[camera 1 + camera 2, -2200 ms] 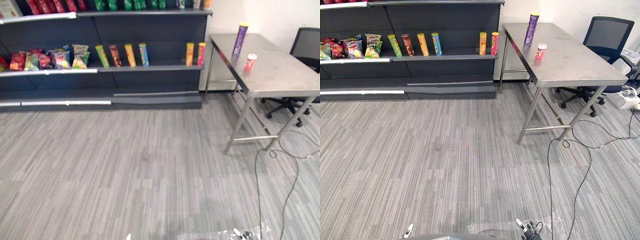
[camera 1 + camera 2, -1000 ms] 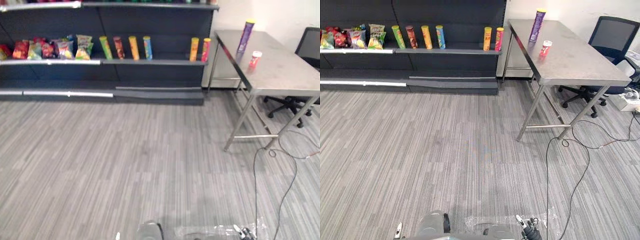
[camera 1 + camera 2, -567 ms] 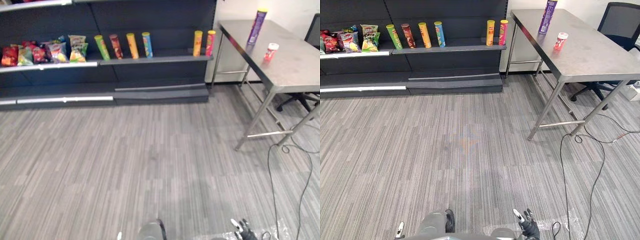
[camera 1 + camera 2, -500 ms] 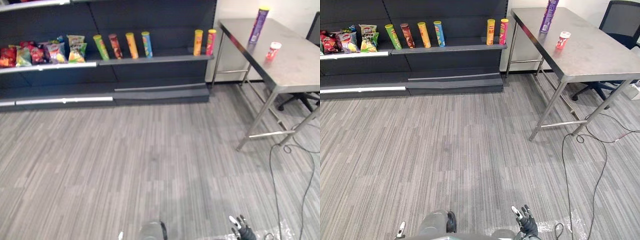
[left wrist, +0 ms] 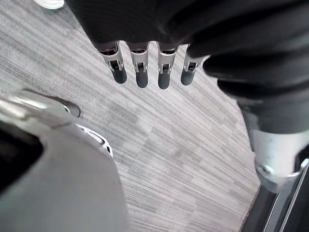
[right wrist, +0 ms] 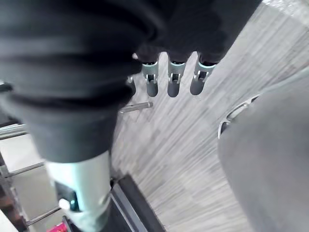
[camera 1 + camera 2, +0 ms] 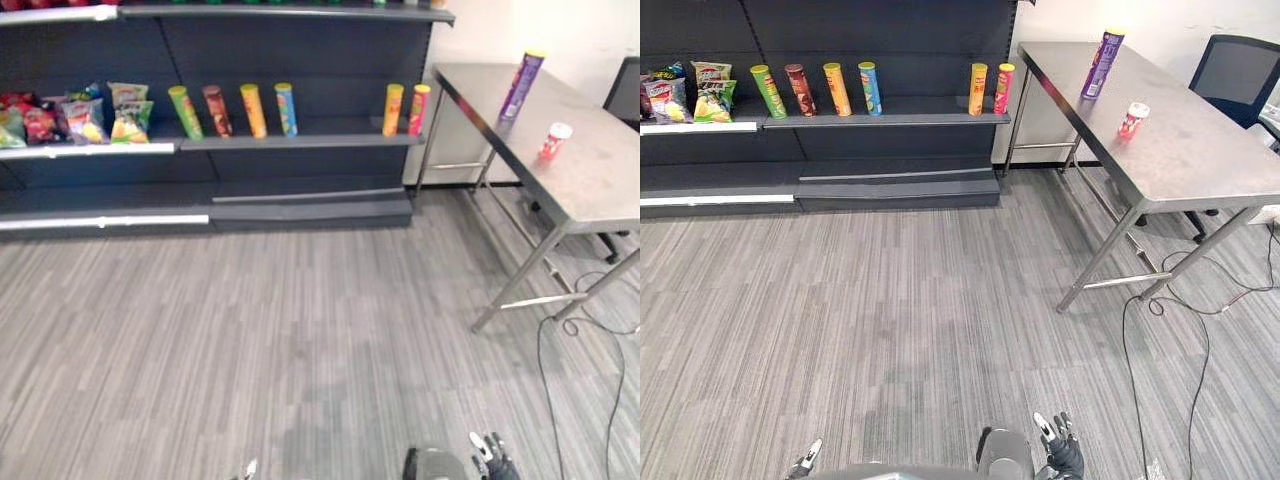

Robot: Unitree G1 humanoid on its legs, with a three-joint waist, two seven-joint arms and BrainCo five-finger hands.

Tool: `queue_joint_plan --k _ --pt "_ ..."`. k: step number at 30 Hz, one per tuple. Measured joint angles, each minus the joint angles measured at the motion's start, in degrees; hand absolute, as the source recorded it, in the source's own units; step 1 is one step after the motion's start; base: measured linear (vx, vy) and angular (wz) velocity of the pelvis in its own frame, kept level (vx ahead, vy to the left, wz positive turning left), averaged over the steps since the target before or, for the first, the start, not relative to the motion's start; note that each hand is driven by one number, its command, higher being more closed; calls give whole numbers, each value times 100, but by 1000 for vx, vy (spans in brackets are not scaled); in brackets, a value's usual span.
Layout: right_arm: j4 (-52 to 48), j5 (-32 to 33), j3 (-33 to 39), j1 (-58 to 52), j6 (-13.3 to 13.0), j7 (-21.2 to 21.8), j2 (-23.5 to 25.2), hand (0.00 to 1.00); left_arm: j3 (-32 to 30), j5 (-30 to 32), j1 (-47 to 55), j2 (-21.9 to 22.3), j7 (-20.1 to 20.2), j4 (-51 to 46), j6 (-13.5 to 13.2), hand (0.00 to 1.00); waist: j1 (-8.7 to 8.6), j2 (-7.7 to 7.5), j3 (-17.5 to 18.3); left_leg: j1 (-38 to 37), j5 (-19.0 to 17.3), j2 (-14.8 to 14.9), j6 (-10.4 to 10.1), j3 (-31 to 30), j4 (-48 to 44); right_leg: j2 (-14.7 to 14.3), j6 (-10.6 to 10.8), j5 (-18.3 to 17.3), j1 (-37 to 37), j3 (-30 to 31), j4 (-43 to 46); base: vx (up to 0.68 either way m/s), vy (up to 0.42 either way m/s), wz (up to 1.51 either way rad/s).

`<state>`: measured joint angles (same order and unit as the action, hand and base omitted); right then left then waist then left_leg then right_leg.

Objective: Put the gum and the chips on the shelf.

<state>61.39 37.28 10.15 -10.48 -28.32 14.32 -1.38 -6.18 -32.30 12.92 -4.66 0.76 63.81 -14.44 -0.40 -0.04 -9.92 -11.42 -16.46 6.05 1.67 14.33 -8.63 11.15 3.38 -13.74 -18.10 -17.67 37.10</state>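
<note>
Both hands hang low and empty. The left hand has its fingers straight and slightly apart, pointing at the floor, and the right hand hangs the same way, with nothing between fingers and thumb.

Neither task item has been picked up. The purple chips can stands upright toward the far end of the worktop. The small red-and-white gum tub sits near it, closer to the robot, and I cannot tell whether it is upright or tipped.

The tall, narrow can looks the riskier of the two. A sideways brush from stiff fingers would likely topple it, and it could roll on the smooth steel and off the edge. The gum tub is small, so a loose hold could let it slip out.

At the shelf, the row of tubes stands close together. The open gap before the yellow and pink pair seems the safest spot, since a careless placement could knock neighbours over in a chain.

Snack bags fill the shelf's left end. The floor is grey striped carpet, flat and open between shelf and worktop. An office chair sits beyond the worktop against a white wall.
</note>
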Motion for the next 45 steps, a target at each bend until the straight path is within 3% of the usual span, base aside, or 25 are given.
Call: queue_joint_plan --k 3,4,5,6,7,10,12,15,17,18,20,23,24,25,26,27,28,29,31,33,37,41,45 --pt "-252 56 -3 -127 -124 -7 86 0 -427 -30 20 184 8 -41 -6 0 -61 16 -35 -269 -327 169 -465 -152 28 -2 71 816 -34 212 -1938 347 -234 36" --pt "-274 91 -5 -186 -151 -31 135 0 -560 -24 30 259 21 -83 3 0 -60 18 -63 -483 -541 218 -597 -231 1 60 130 1431 82 246 -2102 518 -341 28" --pt "-310 92 -3 -194 -171 -57 94 0 -572 -17 32 313 40 -57 6 0 -66 -1 -70 -562 -592 290 -641 -245 -5 28 114 1535 104 177 -1946 461 -282 27" --pt "-406 88 -4 -194 -194 -119 2 0 -579 -17 17 401 95 -32 7 0 -68 197 -50 -649 -542 442 -652 -248 -33 -59 -118 1340 61 96 -1584 552 -324 14" --pt "-480 83 -9 -169 -189 -163 -41 0 -588 -17 -21 548 176 -64 -2 0 -46 321 -43 -667 -349 559 -715 -237 -73 -134 -177 1101 28 55 -1384 439 -268 8" --pt "-547 28 -177 -78 -176 -276 -31 0 -594 23 -216 628 235 -112 -2 0 -59 319 -31 -714 167 693 -842 -237 -203 -137 -322 738 71 -78 -965 387 -246 8" --pt "-539 -52 -202 -58 -136 -301 -28 0 -609 102 -258 604 240 -123 -2 0 -59 321 -18 -749 328 747 -911 -238 -407 -186 -349 511 147 -82 -798 334 -230 -4" --pt "-539 -136 -211 -59 -15 -344 -11 0 -817 94 -239 628 284 -244 -7 0 -79 283 33 -165 754 1032 -907 -366 -2040 -385 -330 228 482 -68 -917 195 -171 -16" --pt "-545 -139 -231 -93 49 -340 -1 0 -988 69 -243 675 328 -355 -76 0 -62 228 37 816 2077 1300 -1072 -848 -3827 -589 -377 116 896 -31 -1264 219 -96 -15" --pt "-551 -138 -229 -96 48 -341 -6 0 -1008 -11 -239 675 357 -361 -104 0 -62 264 56 1064 2105 1362 -1127 -905 -4260 -643 -391 109 1009 -20 -1374 254 -4 -11" --pt "-504 -136 -207 -108 89 -343 1 0 -996 -280 -236 671 469 -418 -132 0 -48 254 34 1866 1232 1417 -991 -672 -5286 -658 -459 93 1557 -11 -1670 269 27 -4" --pt "-463 -131 -167 -127 176 -335 54 0 -958 -428 -174 643 572 -560 -176 0 77 162 24 2105 691 1310 -761 -165 -4452 -492 -317 25 2039 61 -1844 267 92 -14" --pt "-466 -130 -152 -117 183 -318 80 0 -905 -492 -148 620 611 -581 -194 0 83 132 24 2122 626 1219 -708 8 -3515 -381 -216 -39 2171 103 -1855 257 172 -12" --pt "-473 -127 -148 -110 184 -278 87 0 -876 -496 -140 620 614 -580 -244 0 82 119 29 2103 687 1061 -612 42 -2334 -262 -88 -124 2218 170 -1808 203 167 -13" --pt "-475 -127 -148 -108 184 -260 84 0 -874 -498 -129 630 616 -588 -271 0 85 120 29 2077 766 983 -562 -5 -1767 -204 -8 -175 2220 212 -1763 206 222 -23" --pt "-480 -121 -149 -102 187 -249 56 0 -875 -501 -90 667 598 -615 -285 0 96 155 24 2007 1052 884 -540 -243 -797 -145 155 -293 2217 353 -1650 334 388 -46" --pt "-454 -104 -153 -107 235 -255 47 0 -879 -520 -65 672 575 -658 -276 0 195 175 61 1908 1426 758 -627 -221 -761 -95 269 -375 2263 591 -1601 347 376 -50" --pt "-437 -90 -159 -116 269 -252 92 0 -868 -516 -52 621 576 -673 -276 0 211 108 86 1864 1328 686 -628 -131 -759 -49 273 -371 2291 696 -1675 382 318 -43" --pt "-445 -89 -148 -65 290 -149 315 0 -812 -521 -51 435 627 -733 -281 0 212 -211 112 1845 1033 477 -593 13 -899 32 249 -375 2354 1177 -1912 304 178 -16" --pt "-391 -112 -88 -27 319 -136 394 0 -790 -511 -66 367 626 -706 -252 0 216 -293 154 1827 786 382 -573 82 -1127 84 368 -290 2467 1399 -2071 242 167 -14" --pt "-20 -135 123 200 347 -256 348 0 -328 -460 -238 103 627 -394 -100 0 196 -272 208 1729 640 269 -581 52 -1565 206 492 -172 2629 1621 -2126 231 103 -17" --pt "261 -164 304 211 405 -384 116 0 -41 -394 -393 32 637 -85 92 0 174 -70 282 1621 643 258 -578 -84 -1402 175 556 200 2624 1670 -2305 118 19 -23" --pt "262 -301 294 127 385 -468 6 0 150 -242 -402 -32 629 2 115 0 89 -13 305 1497 645 220 -575 -133 -1004 140 581 497 2423 1660 -2222 38 39 -17"
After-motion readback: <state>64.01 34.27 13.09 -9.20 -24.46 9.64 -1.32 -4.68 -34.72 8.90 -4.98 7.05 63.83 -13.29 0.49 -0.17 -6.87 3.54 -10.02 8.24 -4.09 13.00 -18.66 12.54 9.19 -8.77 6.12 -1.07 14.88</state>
